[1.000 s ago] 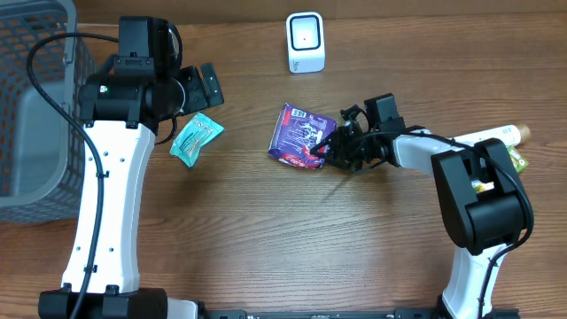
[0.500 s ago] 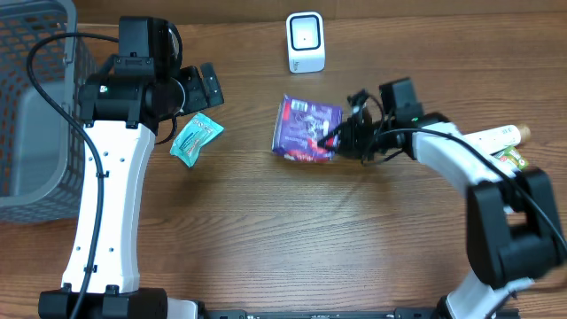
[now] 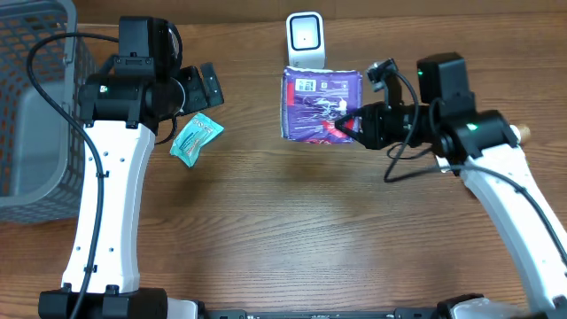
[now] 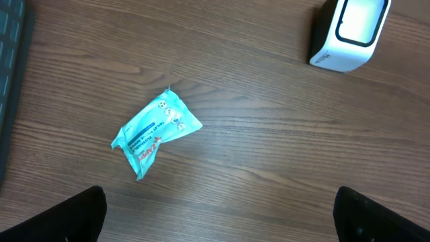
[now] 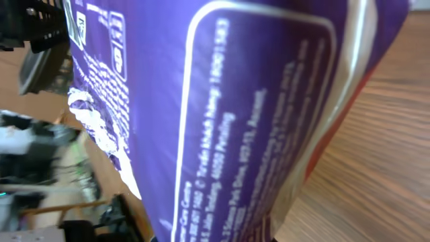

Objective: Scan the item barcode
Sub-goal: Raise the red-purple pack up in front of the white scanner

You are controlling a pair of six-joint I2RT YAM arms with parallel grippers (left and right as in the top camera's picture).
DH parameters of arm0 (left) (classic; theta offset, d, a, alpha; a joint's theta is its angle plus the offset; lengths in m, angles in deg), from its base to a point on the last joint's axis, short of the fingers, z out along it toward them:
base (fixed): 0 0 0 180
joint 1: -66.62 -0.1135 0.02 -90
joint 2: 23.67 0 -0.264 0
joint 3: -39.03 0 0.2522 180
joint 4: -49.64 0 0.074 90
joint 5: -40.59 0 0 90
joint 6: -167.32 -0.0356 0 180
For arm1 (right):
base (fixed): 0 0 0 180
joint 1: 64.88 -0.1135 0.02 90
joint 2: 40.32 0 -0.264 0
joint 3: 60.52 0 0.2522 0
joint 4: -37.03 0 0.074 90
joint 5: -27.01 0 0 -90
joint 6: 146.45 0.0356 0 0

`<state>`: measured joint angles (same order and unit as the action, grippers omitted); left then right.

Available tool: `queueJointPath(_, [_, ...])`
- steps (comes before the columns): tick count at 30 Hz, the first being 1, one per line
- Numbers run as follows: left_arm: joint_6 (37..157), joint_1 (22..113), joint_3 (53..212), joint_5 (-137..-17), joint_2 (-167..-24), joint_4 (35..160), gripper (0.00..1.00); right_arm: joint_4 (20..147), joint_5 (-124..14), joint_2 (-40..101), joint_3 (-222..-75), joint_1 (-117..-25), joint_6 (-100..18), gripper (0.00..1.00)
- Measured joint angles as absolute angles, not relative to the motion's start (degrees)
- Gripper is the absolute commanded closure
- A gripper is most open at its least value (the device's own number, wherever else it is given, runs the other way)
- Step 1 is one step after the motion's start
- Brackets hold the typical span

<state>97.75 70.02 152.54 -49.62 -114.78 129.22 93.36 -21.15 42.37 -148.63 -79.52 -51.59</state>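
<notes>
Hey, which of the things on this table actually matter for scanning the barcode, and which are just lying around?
For the job: purple packet, held up by the right gripper; white scanner just beyond it.
Lying about: teal sachet on the table; grey basket at the left edge.

The scanner [image 3: 306, 42] is set at the far middle of the table [image 3: 301, 239]. Just on its near side, the snack packet [image 3: 319, 106] is held by its right edge in the right gripper [image 3: 347, 126]. A sachet [image 3: 196, 138] is laid on the table further left, and a basket [image 3: 40, 22] is placed at the far left.
</notes>
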Motion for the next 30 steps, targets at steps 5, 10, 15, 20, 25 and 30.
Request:
queueJointPath(5, [97.75,70.02,152.54,-49.62,-114.78,129.22,0.00,94.03,-23.71,39.99,-148.63,-79.52,-52.42,0.96])
queueJointPath(10, [97.75,70.02,152.54,-49.62,-114.78,129.22,0.00,93.95,-24.75,39.99,-148.63,-79.52,-52.64,0.96])
queueJointPath(15, [97.75,70.02,152.54,-49.62,-114.78,129.20,0.00,97.81,-30.48,40.80,-153.97,-79.54,-50.67,0.97])
queueJointPath(20, [97.75,70.02,152.54,-49.62,-114.78,129.27,0.00,104.98,-43.22,46.29,-171.41,-80.35,-49.99,0.96])
queueJointPath(25, [97.75,70.02,152.54,-49.62,-114.78,129.22,0.00,103.34,-63.44,55.23,-182.88,-84.43,-51.35,0.96])
queueJointPath(30, [97.75,70.02,152.54,-49.64,-114.81,129.22,0.00,93.25,-86.81,67.14,-183.43,-89.66,-57.07,0.96])
